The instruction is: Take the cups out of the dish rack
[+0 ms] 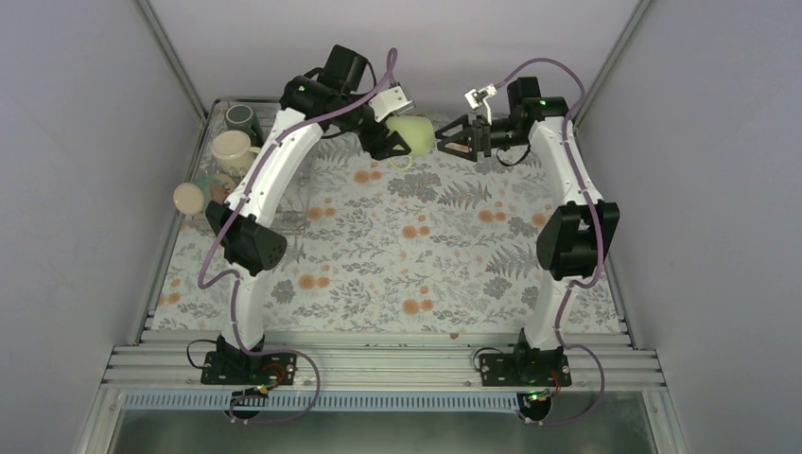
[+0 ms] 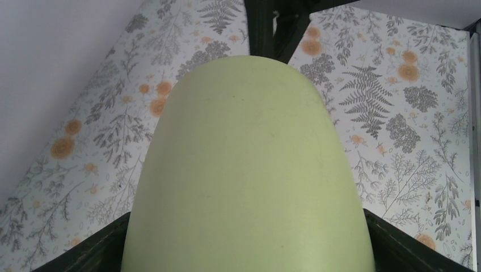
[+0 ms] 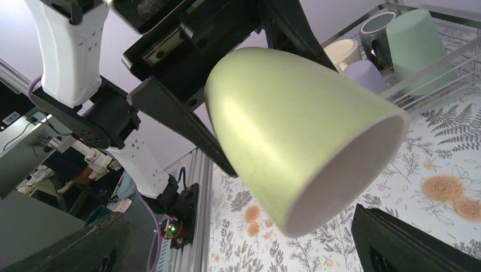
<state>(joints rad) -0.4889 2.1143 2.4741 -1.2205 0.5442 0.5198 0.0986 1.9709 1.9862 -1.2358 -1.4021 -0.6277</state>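
My left gripper (image 1: pixel 388 139) is shut on the pale yellow-green cup (image 1: pixel 413 134) and holds it on its side above the far middle of the table. In the left wrist view the cup (image 2: pixel 249 170) fills the frame between my fingers (image 2: pixel 85 252). My right gripper (image 1: pixel 446 140) is open and faces the cup's mouth (image 3: pixel 346 175), its fingers (image 3: pixel 408 243) standing wide apart and clear of the cup. The dish rack (image 3: pixel 437 68) stands at the far left and holds the mint-green tumbler (image 3: pixel 417 42), lilac tumbler (image 3: pixel 366 76), cream-yellow mug (image 1: pixel 232 149), dark green-black mug (image 1: pixel 243 119) and beige patterned mug (image 1: pixel 192 197).
A floral cloth (image 1: pixel 426 246) covers the table. Grey walls close in the left, right and back. The left arm's upper link (image 1: pixel 270 175) passes over the rack. An aluminium rail (image 1: pixel 378 364) with both arm bases runs along the near edge.
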